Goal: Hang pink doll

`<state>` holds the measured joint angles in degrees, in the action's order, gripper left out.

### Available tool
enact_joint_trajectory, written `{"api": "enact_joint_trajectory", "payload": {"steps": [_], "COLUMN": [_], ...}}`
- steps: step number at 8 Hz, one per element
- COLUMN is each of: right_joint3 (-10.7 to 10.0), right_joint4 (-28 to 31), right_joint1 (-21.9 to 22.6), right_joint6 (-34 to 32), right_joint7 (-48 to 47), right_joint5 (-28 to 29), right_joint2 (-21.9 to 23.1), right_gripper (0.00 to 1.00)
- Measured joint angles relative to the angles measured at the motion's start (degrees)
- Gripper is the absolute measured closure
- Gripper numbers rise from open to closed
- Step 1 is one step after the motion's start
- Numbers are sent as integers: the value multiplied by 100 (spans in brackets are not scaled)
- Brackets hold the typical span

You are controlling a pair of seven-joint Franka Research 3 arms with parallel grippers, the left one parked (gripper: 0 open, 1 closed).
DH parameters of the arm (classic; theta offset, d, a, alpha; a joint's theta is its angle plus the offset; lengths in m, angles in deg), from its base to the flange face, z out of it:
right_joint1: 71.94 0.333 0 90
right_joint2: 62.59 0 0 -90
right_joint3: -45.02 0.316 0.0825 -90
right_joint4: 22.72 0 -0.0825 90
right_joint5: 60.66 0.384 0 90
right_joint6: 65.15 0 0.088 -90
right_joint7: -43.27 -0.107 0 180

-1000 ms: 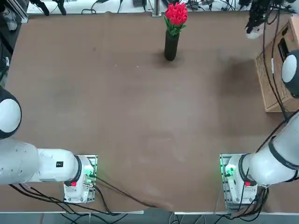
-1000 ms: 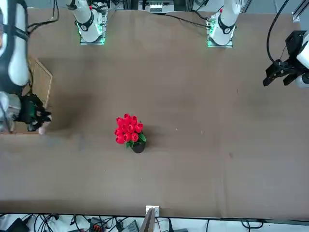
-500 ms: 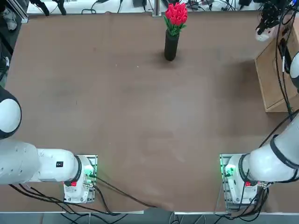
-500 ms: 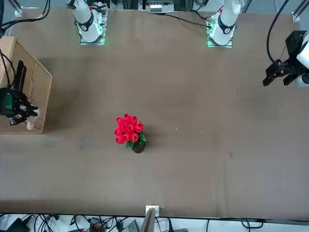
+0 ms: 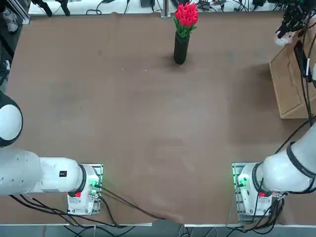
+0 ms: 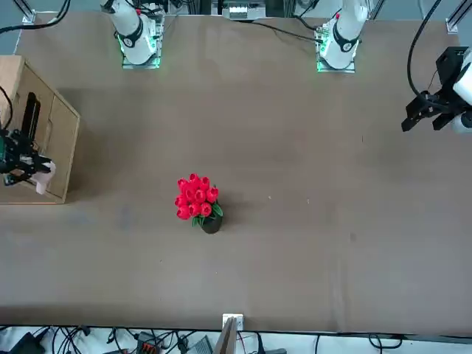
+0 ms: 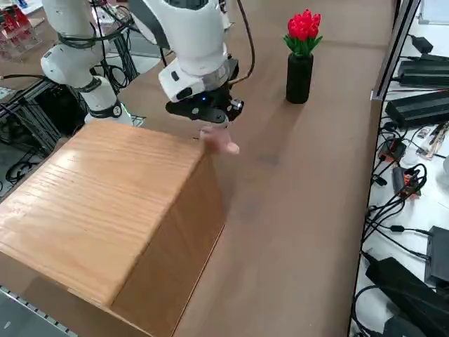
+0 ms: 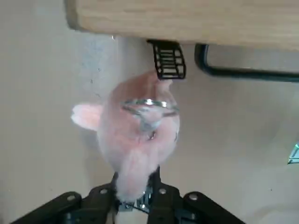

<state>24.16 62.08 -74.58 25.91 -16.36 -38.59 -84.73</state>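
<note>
Right gripper (image 8: pixel 135 196) at the upper right corner of the top view, jaws clamped on the pink doll (image 8: pixel 138 140), holding it off the desk (image 5: pixel 148 123) just beside the upper edge of the wooden box (image 7: pixel 105 210). In the wrist view a metal ring (image 8: pixel 148 105) on the doll sits near a black hook (image 8: pixel 169 60) under the box edge. Red tulips in a black vase (image 5: pixel 181 47) stand upper center, well apart.

Red tulips (image 5: pixel 186 15) in a black vase (image 5: pixel 180 48) (upright) — wooden box (image 7: pixel 105 203) well apart.
</note>
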Motion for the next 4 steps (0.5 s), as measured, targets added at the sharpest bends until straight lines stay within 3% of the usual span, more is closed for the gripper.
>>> {"api": "enact_joint_trajectory", "payload": {"steps": [4], "right_joint3": [4], "right_joint4": [42], "right_joint1": [-66], "right_joint6": [-12], "right_joint7": [6], "right_joint5": [174], "right_joint2": [-14], "right_gripper": [96]}}
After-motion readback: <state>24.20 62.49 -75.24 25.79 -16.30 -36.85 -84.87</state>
